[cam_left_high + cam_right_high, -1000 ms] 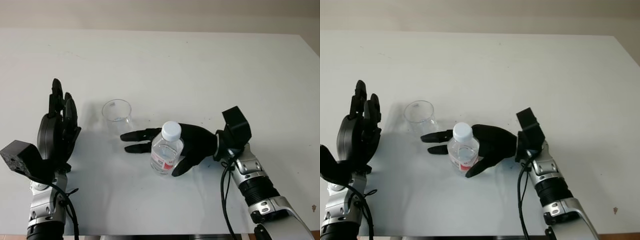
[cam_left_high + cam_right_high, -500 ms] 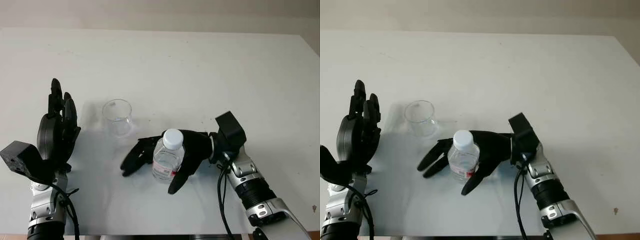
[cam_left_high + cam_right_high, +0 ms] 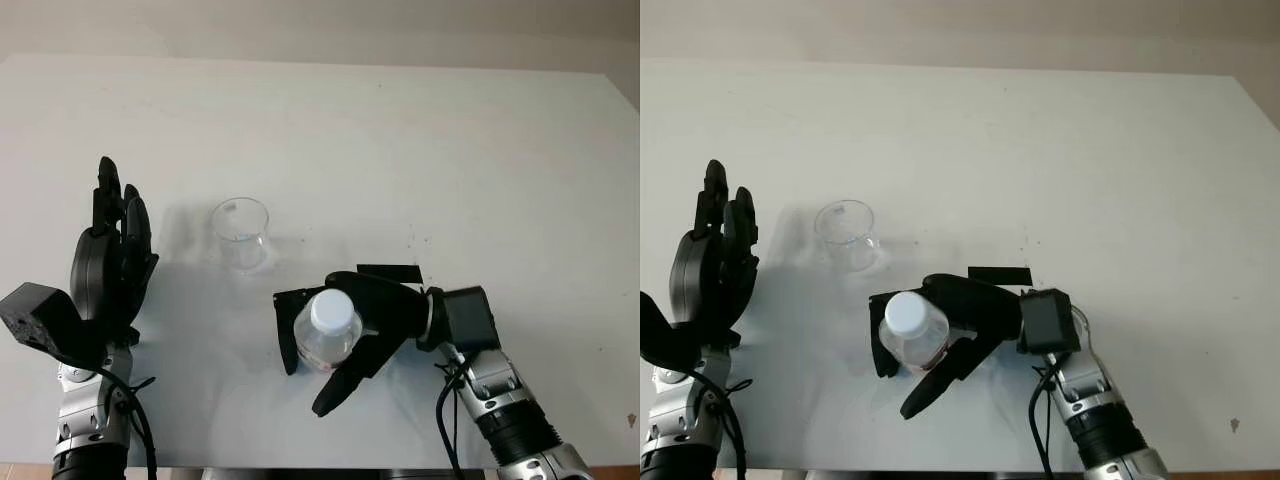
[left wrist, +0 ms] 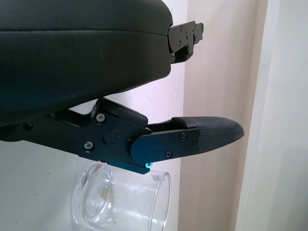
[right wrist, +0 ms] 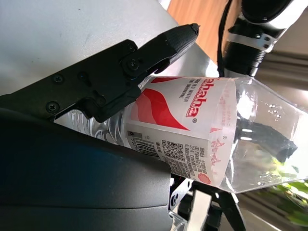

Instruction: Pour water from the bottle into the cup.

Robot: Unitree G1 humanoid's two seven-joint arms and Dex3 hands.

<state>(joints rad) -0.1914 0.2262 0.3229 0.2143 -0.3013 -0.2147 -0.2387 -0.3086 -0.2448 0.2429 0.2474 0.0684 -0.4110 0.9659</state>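
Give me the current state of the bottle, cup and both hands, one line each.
bottle: white cap on, still on the table and tilted, held in the right hand.
cup: upright on the table, looks empty, untouched.
right hand: fingers wrapped around the bottle.
left hand: open, raised at the table's left side, holding nothing, beside the cup.

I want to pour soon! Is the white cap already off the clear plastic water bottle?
No, the white cap still sits on top of the clear plastic water bottle, which the right hand holds on the table.
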